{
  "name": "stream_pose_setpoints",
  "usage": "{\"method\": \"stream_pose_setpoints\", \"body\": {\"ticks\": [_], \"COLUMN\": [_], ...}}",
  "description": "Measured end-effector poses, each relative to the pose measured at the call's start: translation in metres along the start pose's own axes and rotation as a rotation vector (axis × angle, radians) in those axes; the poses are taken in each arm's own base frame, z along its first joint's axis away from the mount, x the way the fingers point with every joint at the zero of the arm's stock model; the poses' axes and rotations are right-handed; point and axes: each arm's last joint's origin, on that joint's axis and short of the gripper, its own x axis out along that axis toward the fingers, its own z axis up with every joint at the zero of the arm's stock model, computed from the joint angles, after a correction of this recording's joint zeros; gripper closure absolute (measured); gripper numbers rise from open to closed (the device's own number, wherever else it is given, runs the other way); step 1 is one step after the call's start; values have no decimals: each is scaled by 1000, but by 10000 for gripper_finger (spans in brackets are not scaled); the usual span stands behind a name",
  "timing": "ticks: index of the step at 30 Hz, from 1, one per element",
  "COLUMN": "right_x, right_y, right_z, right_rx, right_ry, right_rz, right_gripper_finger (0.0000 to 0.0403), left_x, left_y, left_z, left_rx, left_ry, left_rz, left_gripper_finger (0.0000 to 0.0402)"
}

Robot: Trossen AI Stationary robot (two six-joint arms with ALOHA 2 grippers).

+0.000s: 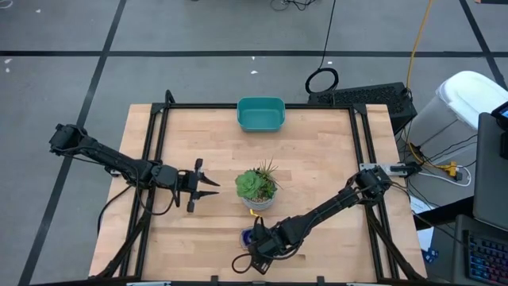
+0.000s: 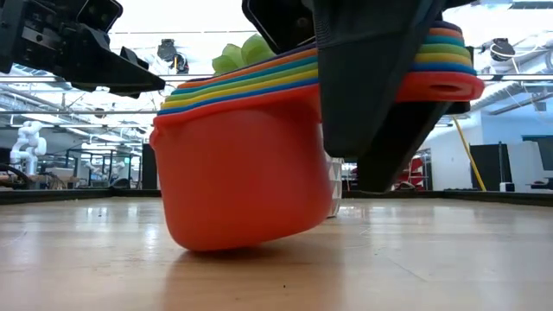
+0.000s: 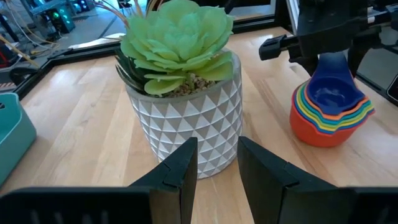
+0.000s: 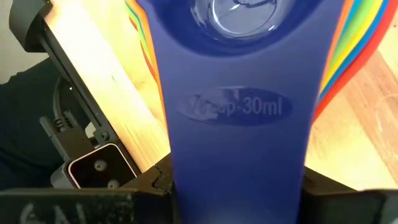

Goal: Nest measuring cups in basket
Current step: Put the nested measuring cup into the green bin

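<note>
The measuring cups (image 1: 251, 236) are nested in one stack, orange outermost and dark blue innermost, near the table's near edge in front of the potted plant. In the low view the stack (image 2: 242, 173) is tilted. My right gripper (image 1: 257, 246) is shut on the stacked handles. The teal basket (image 1: 261, 114) stands at the table's far edge, nothing in it showing. My left gripper (image 1: 208, 184) is open, hovering left of the plant and touching nothing. In its wrist view its fingers (image 3: 217, 168) point at the plant pot. My right gripper holds the nested cups by their stacked handles (image 4: 236, 118), pinched between the two fingers at the handles' side edges. The fingers (image 2: 380, 112) come from above, pointing down, across the handles. The stack is tilted, handle end raised, with the orange cup's bottom (image 2: 225, 242) at the table surface.
A green succulent in a white patterned pot (image 1: 255, 187) stands mid-table between the cups and the basket, and also to the right of the left gripper. Black frame rails run along the table's left, right and far sides. Bare wood lies either side of the plant.
</note>
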Motion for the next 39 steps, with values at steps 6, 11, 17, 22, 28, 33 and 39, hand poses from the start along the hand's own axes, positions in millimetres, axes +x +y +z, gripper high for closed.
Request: {"method": "stream_pose_setpoints", "body": {"ticks": [6,11,17,22,28,33,39], "right_x": [0,0,0,-1,-1,-2,-2], "right_y": [-1,-6,-9,-12,-14,-15,-15], "right_z": [-1,-1,-1,-3,0,6,9], "right_rx": [-34,-35,-38,-27,-35,-69,-138], "right_ry": [5,-27,-36,-21,-35,-55,-57], "right_rz": [-14,-79,-114,-149,-156,-152,-147], "right_gripper_finger": [259,256,210,154,123,122,122], "left_x": [0,0,0,0,0,0,0], "left_y": [0,0,0,-1,-1,-1,-1], "left_z": [0,0,-1,-1,-1,-1,-2], "left_rx": [1,0,-4,-4,-4,-3,-3], "left_ry": [0,0,6,8,8,14,16], "left_rz": [0,-3,-4,-23,-22,-23,-23], "left_gripper_finger": [284,284,284,284,284,284,284]}}
